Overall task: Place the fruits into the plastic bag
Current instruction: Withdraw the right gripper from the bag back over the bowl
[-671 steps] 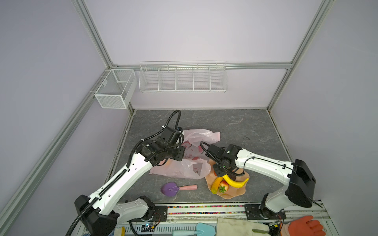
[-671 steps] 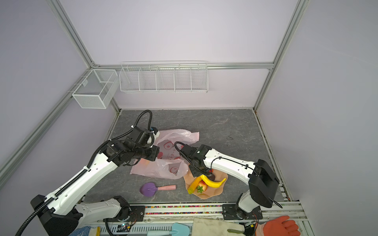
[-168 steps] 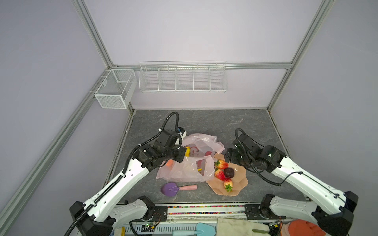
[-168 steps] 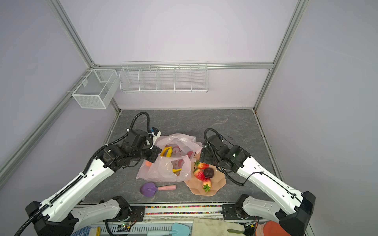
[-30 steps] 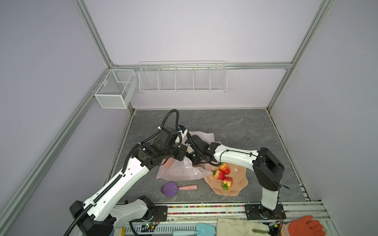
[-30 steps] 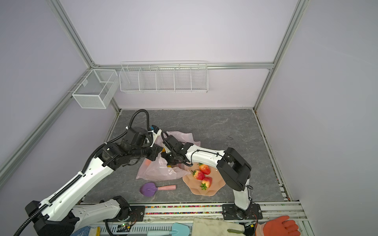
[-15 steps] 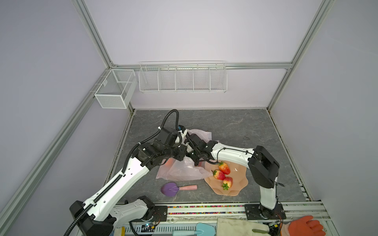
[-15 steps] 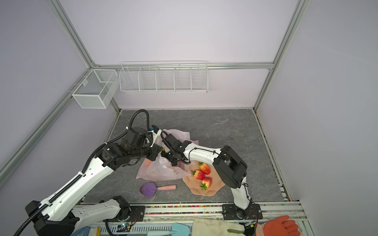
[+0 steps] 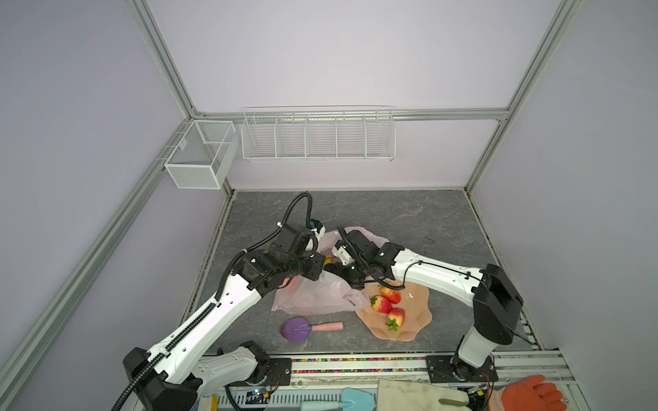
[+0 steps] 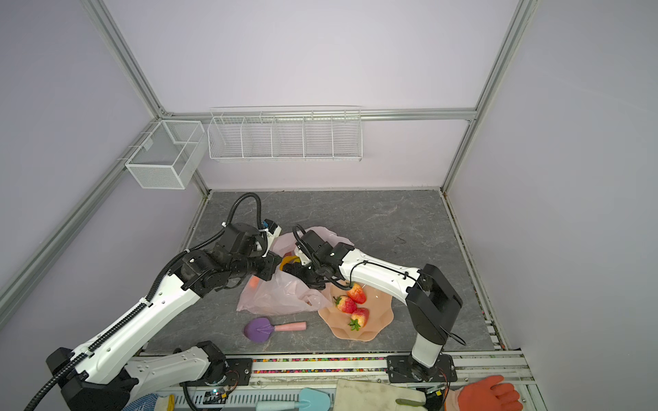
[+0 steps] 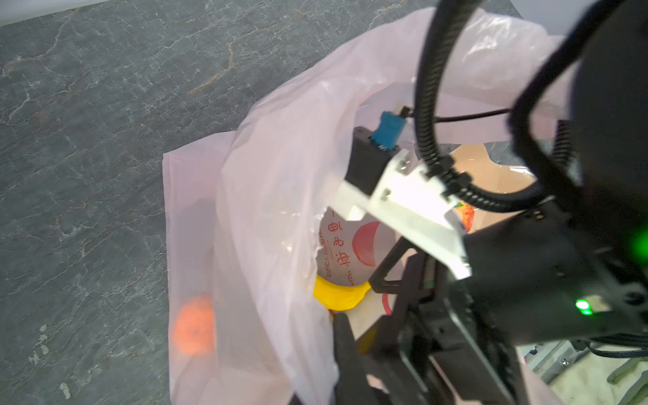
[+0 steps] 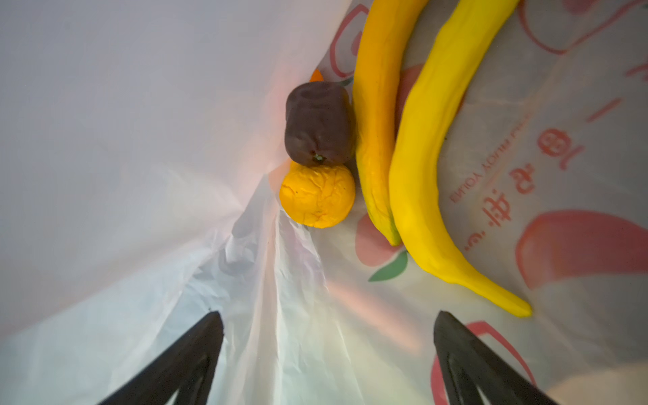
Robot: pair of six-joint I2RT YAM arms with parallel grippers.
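Left hand (image 9: 318, 266): clenched on the raised rim of the plastic bag, holding its mouth up off the table (image 9: 409, 220). In the left wrist view one black finger (image 11: 345, 347) lies against the film.
Orange (image 11: 193, 326): inside the bag at its left edge. It shows as a blurred round patch through the film and rests on the bag's floor.
Plastic bag (image 9: 313, 297): pale pink and crinkled, lying at mid-table between the two arms. Its mouth is open toward the right hand, and its near corner touches the bowl's rim.
Scoop (image 9: 295, 329): purple with a pink handle, on the table in front of the bag and apart from it.
Bananas (image 12: 431, 157): two, side by side on the printed floor of the bag. The deeper-yellow one (image 12: 377, 105) touches the dark piece. A yellow bit of banana also shows in the mouth in both top views (image 10: 289, 262).
Dark brown-purple piece (image 12: 317, 128): inside the bag, pressed against a fold of film, with the yellow-orange piece (image 12: 317, 196) touching it.
Right hand (image 9: 347, 277): reaching into the bag's mouth. In the right wrist view (image 12: 329, 354) it is released, with its fingers spread wide, nothing between them and clear of the fruit.
Bowl (image 9: 416, 315): peach with a wavy edge, to the right of the bag under the right forearm.
Strawberries (image 9: 380, 304): three, clustered in the bowl and outside the bag.
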